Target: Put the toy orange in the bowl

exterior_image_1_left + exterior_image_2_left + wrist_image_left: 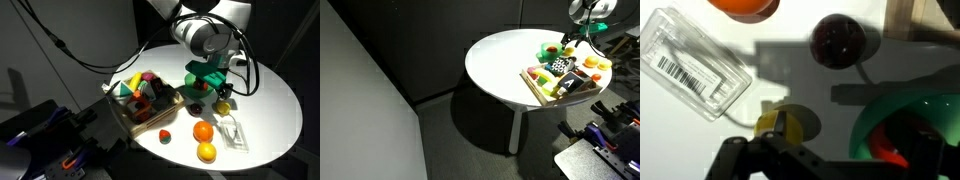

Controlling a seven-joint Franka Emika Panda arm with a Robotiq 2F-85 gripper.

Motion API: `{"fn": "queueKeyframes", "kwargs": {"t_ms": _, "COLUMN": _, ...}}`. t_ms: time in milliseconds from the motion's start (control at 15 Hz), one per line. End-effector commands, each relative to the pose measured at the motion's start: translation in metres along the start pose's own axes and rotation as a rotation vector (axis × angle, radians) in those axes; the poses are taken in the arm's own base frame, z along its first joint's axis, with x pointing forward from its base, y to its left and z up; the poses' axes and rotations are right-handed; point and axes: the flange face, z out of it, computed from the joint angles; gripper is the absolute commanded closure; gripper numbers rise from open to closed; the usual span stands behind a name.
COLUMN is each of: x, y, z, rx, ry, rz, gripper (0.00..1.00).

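The toy orange (203, 131) lies free on the white table, near the front edge, and shows at the top edge of the wrist view (740, 5) and in an exterior view (591, 62). The green bowl (203, 72) stands behind it, and its rim is at the right of the wrist view (875, 115) with something red inside. My gripper (216, 92) hangs low beside the bowl, away from the orange. In the wrist view the gripper (845, 145) looks open and empty, with one finger by a small yellow lemon (780, 125).
A yellower ball (206, 152) lies in front of the orange. A clear plastic package (232, 130) is to its right. A dark ball (837, 40) sits near the bowl. A wooden tray (128, 110) of mixed toys stands at the table's left.
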Motion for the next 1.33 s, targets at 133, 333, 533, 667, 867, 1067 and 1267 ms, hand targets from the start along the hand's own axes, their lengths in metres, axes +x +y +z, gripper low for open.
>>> {"fn": "queueKeyframes", "kwargs": {"t_ms": 133, "x": 0.002, "y": 0.008, "z": -0.001, "rx": -0.008, "ry": -0.026, "rz": 0.014, "gripper": 0.00}}
{"fn": "queueKeyframes", "kwargs": {"t_ms": 333, "x": 0.000, "y": 0.011, "z": 0.000, "rx": -0.009, "ry": -0.036, "rz": 0.020, "gripper": 0.00}}
{"fn": "queueKeyframes", "kwargs": {"t_ms": 533, "x": -0.003, "y": 0.016, "z": 0.000, "rx": -0.008, "ry": -0.047, "rz": 0.025, "gripper": 0.00}}
{"fn": "queueKeyframes", "kwargs": {"t_ms": 667, "x": -0.005, "y": 0.019, "z": -0.001, "rx": -0.007, "ry": -0.053, "rz": 0.028, "gripper": 0.00}}
{"fn": "queueKeyframes", "kwargs": {"t_ms": 867, "x": -0.009, "y": 0.021, "z": -0.001, "rx": -0.006, "ry": -0.059, "rz": 0.030, "gripper": 0.00}}
{"fn": "queueKeyframes", "kwargs": {"t_ms": 1067, "x": -0.013, "y": 0.024, "z": -0.001, "rx": 0.001, "ry": -0.069, "rz": 0.031, "gripper": 0.00}}
{"fn": "queueKeyframes", "kwargs": {"t_ms": 1267, "x": -0.019, "y": 0.025, "z": 0.001, "rx": 0.012, "ry": -0.100, "rz": 0.038, "gripper": 0.00}}
